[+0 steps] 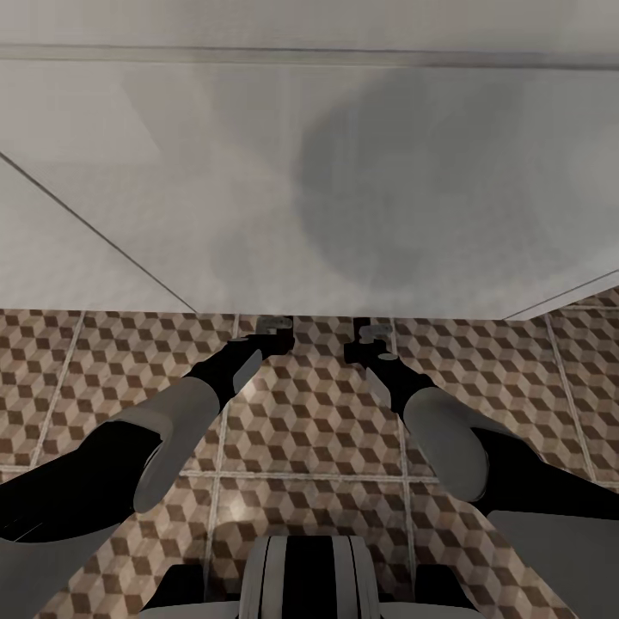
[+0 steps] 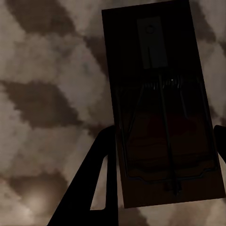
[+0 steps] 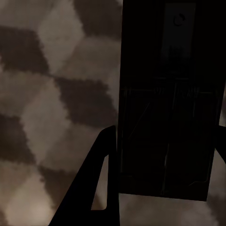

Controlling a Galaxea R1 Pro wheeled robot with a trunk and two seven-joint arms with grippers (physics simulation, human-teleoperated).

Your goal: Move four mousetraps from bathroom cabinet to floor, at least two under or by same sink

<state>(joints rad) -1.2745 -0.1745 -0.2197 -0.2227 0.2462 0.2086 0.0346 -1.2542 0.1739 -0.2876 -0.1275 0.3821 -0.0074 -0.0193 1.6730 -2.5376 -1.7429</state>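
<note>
Both arms reach forward and down over the bathroom floor (image 1: 309,421), close to where a white surface meets the tiles. My left gripper (image 1: 275,334) is shut on a mousetrap (image 2: 160,108), a dark, shadowed wooden board with a metal spring bar, clamped by its long edges between the fingers (image 2: 101,179). My right gripper (image 1: 370,337) is shut on another mousetrap (image 3: 169,103), held the same way between its fingers (image 3: 101,174). Each trap hangs flat just above the cube-pattern tiles (image 2: 47,94). The cabinet and the sink are out of view.
A tall white panelled surface (image 1: 258,172) rises from the floor right ahead of both grippers, with a round grey shadow on it. Patterned tiles stretch left, right and back toward my base (image 1: 305,576).
</note>
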